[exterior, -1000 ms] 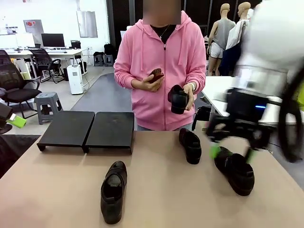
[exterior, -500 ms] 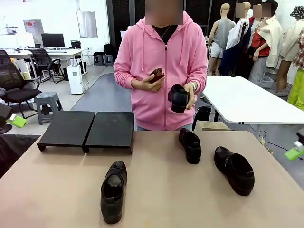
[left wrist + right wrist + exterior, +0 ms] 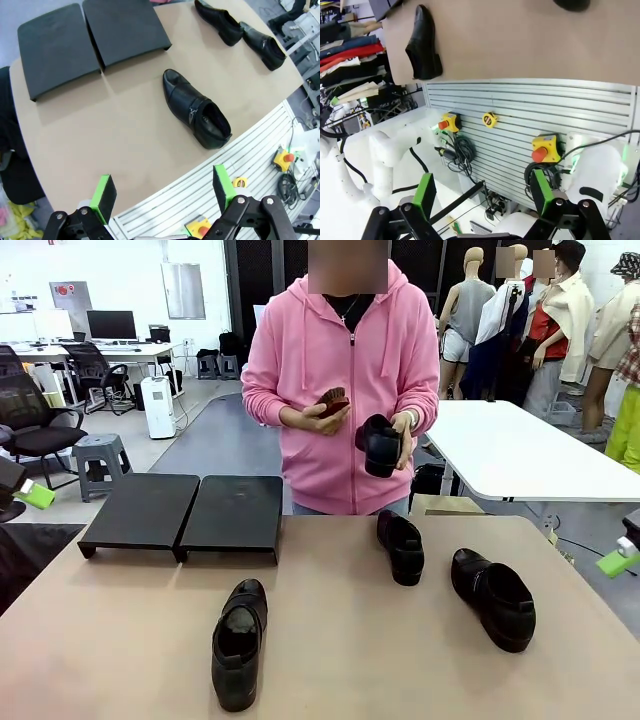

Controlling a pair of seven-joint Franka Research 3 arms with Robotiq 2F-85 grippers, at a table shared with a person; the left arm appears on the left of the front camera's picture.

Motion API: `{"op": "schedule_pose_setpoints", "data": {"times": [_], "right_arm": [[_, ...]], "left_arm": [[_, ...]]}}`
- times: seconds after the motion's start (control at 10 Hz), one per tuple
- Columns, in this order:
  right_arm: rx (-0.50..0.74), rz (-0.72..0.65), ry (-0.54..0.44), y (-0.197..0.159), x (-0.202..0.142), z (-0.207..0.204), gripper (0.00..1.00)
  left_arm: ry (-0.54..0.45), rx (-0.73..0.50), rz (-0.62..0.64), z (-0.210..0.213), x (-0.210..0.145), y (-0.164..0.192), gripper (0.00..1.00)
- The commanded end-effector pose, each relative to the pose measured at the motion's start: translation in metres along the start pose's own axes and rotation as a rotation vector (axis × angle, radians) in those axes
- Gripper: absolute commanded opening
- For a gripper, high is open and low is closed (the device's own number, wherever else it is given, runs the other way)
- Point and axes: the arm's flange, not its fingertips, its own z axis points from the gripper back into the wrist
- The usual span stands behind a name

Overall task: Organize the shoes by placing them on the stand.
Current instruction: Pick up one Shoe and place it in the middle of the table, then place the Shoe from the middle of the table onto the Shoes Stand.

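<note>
At the near edge of the counter (image 3: 330, 680), both arms sit off the work: the left end effector (image 3: 162, 192) has its green pads spread wide with nothing between them, and the right end effector (image 3: 482, 195) is just the same, jaws apart and empty, off to the counter's right side. First up on the surface is a glossy black loafer (image 3: 238, 640), toe pointing away and opening toward us. Further in on the right a second loafer (image 3: 495, 598) lies angled, and just beyond it sits a third loafer (image 3: 402, 545), the two near each other but apart. Back left is the stand (image 3: 185, 512), two matte-black sloped platforms side by side, and not one shoe on them! At the far side the person's hand (image 3: 403, 428) grips the fourth loafer (image 3: 378, 448), with a small brown brush (image 3: 333, 398) in the other hand. By my reckoning nothing is placed yet, so all four are to go. They're a matching set, with tapering toes, thin soles and shiny leather.
</note>
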Motion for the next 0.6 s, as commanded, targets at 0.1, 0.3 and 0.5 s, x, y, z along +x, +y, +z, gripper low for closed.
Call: {"op": "schedule_pose_setpoints", "data": {"times": [0.1, 0.3, 0.5], "right_arm": [[-0.001, 0.003, 0.001, 0.0018, -0.0036, 0.0038, 1.0], [-0.001, 0.003, 0.001, 0.0018, -0.0036, 0.0038, 1.0], [-0.001, 0.003, 0.001, 0.0018, -0.0036, 0.0038, 1.0]], "left_arm": [[-0.003, -0.02, -0.005, 0.0003, -0.0001, 0.0006, 1.0], [-0.003, -0.02, -0.005, 0.0003, -0.0001, 0.0006, 1.0], [-0.003, -0.02, -0.005, 0.0003, -0.0001, 0.0006, 1.0]]}}
